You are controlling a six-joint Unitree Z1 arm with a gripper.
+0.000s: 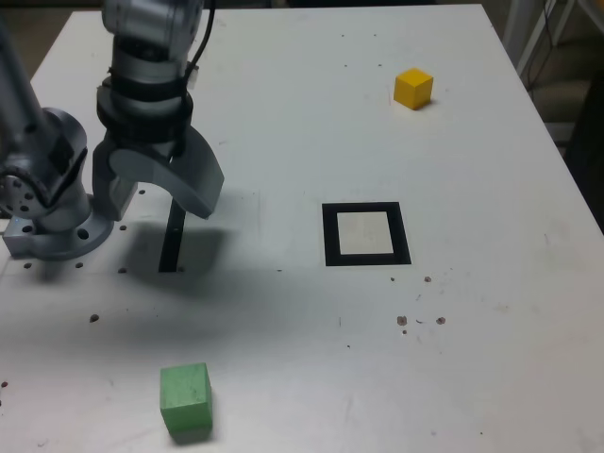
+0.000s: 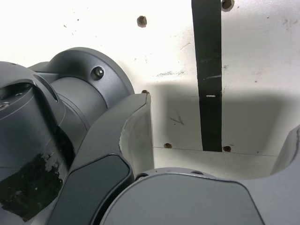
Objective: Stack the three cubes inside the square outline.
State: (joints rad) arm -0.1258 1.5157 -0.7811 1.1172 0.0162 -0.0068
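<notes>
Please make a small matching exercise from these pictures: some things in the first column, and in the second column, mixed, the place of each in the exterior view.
Things:
1. yellow cube
2. green cube
3. square outline
4. gripper

Places in the exterior view:
a. near the front edge, toward the left
b. above the thin black strip, jaws open
c. far side, toward the right
d. middle of the table, nothing inside it

Pairs: 1-c, 2-a, 3-d, 4-b

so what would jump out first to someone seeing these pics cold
The big grey arm at the exterior view's left, its gripper open and empty above a thin black strip. Then the black square outline mid-table, with a yellow cube far behind it and a green cube near the front edge.
</notes>
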